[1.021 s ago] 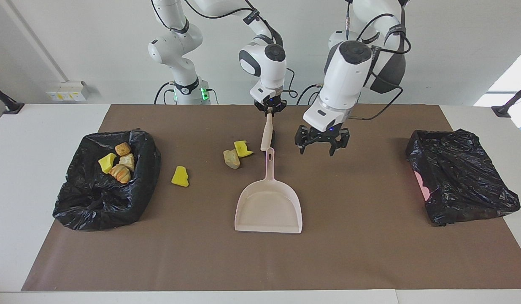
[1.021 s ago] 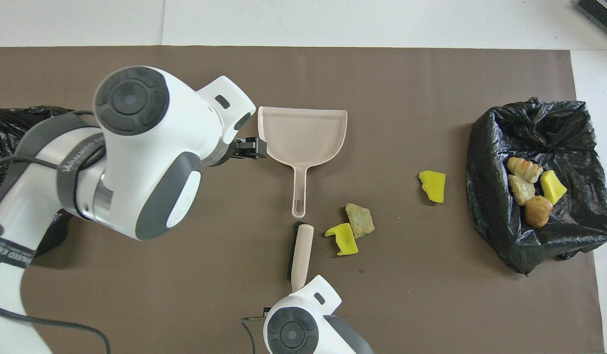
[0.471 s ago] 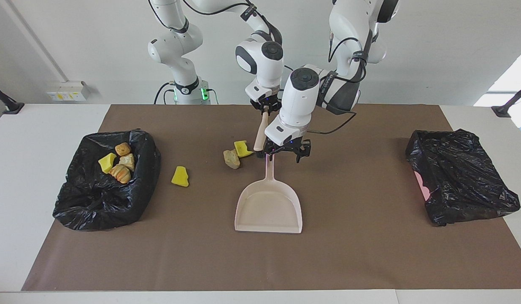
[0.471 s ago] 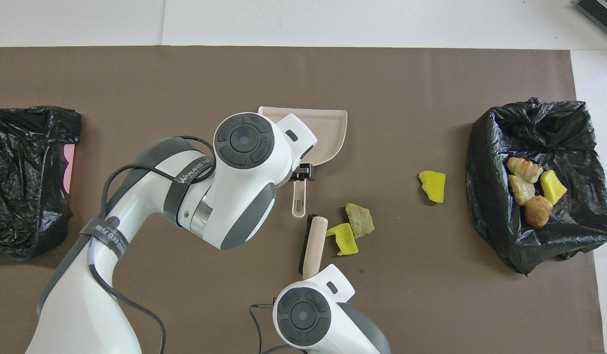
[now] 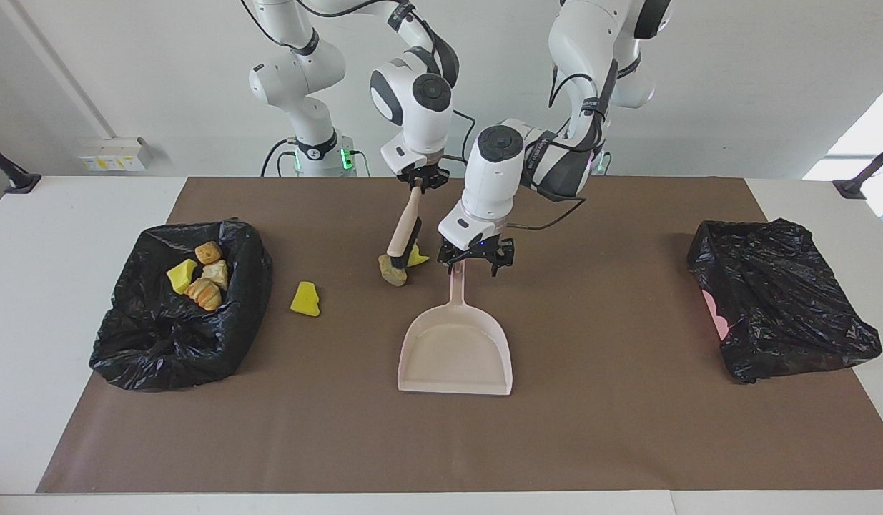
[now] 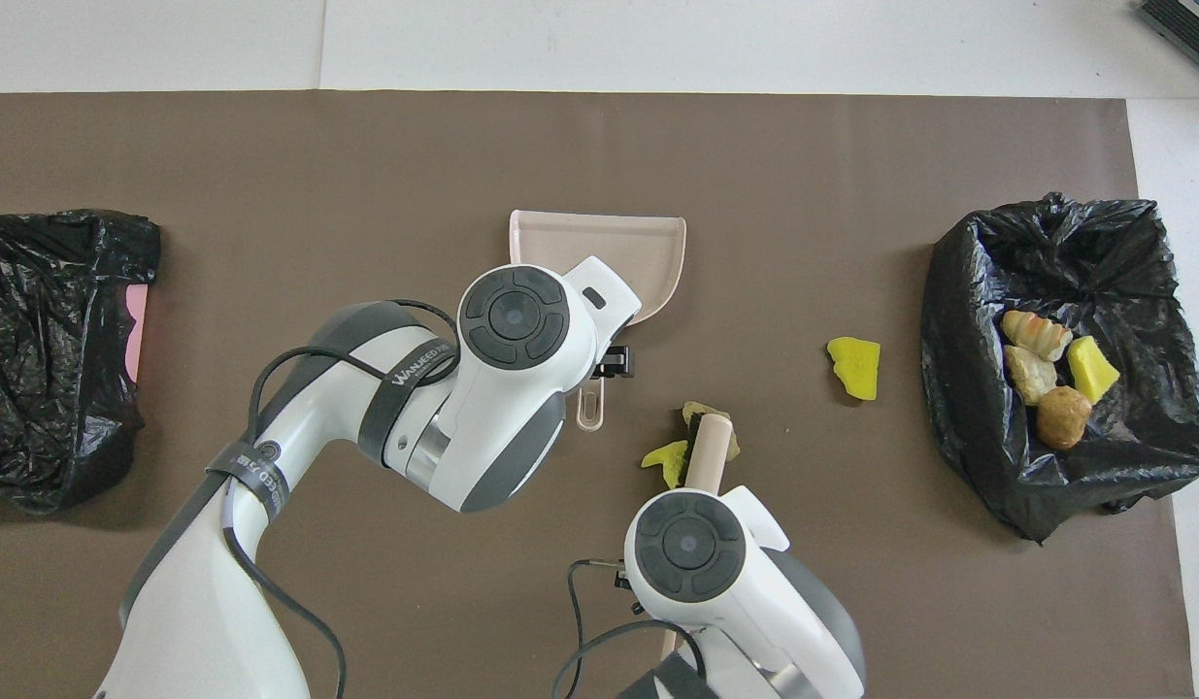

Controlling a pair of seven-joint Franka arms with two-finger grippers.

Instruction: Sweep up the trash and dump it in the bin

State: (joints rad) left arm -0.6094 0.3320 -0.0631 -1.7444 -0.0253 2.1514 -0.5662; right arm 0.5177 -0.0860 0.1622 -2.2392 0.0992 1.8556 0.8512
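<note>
Surface point(image 5: 627, 429) first: your brown mat carries a black-lined bin point(image 5: 180, 307) at the right arm's end, already holding four pieces of trash point(image 5: 198, 275), and a second black bag point(image 5: 781, 300) at the left arm's end, so I judge the filled one to be your dumping target. Between them lies the pale dustpan point(image 5: 455, 350), flat, handle toward the robots, mouth away from them, placed to be picked up by that handle. Your left hand point(image 5: 477, 259) sits right at the handle's end with its fingers spread wide, grasping nothing yet. Your right hand point(image 5: 417, 180) is clenched on the brush point(image 5: 404, 232), which slants down with its bristles in the air above the tan lump point(image 5: 392, 272) and the yellow sponge piece point(image 5: 416, 257) beside the handle. One more yellow piece point(image 5: 305, 299) lies apart, nearer the filled bin.
</note>
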